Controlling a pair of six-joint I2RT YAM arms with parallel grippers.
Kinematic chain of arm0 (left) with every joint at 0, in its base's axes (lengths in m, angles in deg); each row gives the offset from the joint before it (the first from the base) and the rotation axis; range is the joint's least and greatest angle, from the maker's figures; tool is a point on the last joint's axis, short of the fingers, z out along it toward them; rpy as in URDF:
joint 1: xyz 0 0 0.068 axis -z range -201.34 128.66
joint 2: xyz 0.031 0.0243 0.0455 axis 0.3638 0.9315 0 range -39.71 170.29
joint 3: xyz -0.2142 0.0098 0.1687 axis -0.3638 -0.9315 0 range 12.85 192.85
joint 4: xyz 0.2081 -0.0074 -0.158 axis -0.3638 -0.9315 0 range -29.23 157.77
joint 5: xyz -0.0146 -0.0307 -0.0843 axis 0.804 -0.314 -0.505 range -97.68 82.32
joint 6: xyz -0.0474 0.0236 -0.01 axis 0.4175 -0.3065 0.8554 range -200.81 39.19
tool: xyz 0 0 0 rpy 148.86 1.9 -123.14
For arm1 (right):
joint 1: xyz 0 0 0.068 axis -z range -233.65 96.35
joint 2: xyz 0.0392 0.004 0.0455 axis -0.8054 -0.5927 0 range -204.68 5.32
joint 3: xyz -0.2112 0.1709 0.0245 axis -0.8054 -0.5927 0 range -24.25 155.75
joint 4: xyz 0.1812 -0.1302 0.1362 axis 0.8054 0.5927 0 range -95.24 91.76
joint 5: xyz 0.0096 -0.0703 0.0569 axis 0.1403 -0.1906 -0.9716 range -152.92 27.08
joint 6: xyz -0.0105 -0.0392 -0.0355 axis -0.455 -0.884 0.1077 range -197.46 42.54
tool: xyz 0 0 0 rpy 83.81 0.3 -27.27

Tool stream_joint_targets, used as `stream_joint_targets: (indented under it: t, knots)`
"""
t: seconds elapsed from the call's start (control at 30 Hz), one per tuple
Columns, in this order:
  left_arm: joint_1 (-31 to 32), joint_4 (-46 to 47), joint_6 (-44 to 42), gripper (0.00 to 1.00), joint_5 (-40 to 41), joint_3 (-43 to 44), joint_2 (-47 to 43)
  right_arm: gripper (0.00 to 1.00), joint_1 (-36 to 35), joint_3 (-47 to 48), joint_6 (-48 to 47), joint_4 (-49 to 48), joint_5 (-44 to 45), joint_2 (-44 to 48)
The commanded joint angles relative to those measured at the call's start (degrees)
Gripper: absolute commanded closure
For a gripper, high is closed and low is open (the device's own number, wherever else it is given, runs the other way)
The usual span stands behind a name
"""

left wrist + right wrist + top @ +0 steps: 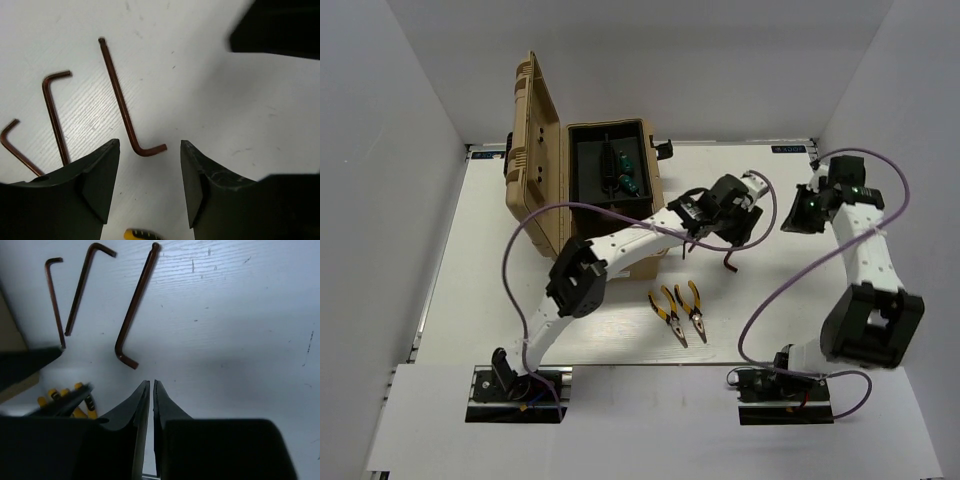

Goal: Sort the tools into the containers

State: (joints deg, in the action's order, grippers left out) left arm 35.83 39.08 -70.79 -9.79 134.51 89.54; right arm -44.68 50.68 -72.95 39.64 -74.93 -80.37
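Note:
The tan toolbox (545,175) stands open at the back left, with a green-handled screwdriver (628,172) in its black interior. Two yellow-and-black pliers (681,311) lie side by side on the table in front of it. My left gripper (150,147) is open and empty, hovering over the bent end of the longest hex key (122,97). Two shorter hex keys (54,115) lie to its left. From above, one hex key (730,258) shows just below the left gripper (730,225). My right gripper (151,385) is shut and empty.
The right gripper (798,214) hangs above the table to the right of the left gripper, and shows as a dark shape (280,27) in the left wrist view. A yellow plier handle (142,234) lies under the left jaws. White walls enclose the table.

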Motion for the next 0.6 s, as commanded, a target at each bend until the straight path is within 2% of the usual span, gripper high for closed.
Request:
stream_joint_targets:
  t: [0.0, 0.17, 0.43, 0.57]
  knots:
    - [0.2, -5.2, 3.8, 0.38, 4.6, 6.4, 4.2, 0.87, 1.4, -4.4, 1.0, -4.2, -4.9, 10.4]
    - [0.2, -5.9, 4.3, 0.38, 7.1, 7.2, 8.7, 0.87, 4.7, -11.2, 2.3, -7.4, -6.1, 13.7]
    - [0.2, -3.2, 4.8, 0.38, 4.9, 5.2, 11.2, 0.87, 7.1, -12.5, 2.8, -7.3, -11.3, 12.7]
    - [0.2, -3.2, 5.4, 0.39, 4.9, 7.3, 13.0, 0.87, 7.6, -13.3, 3.0, -7.6, -12.9, 13.2]
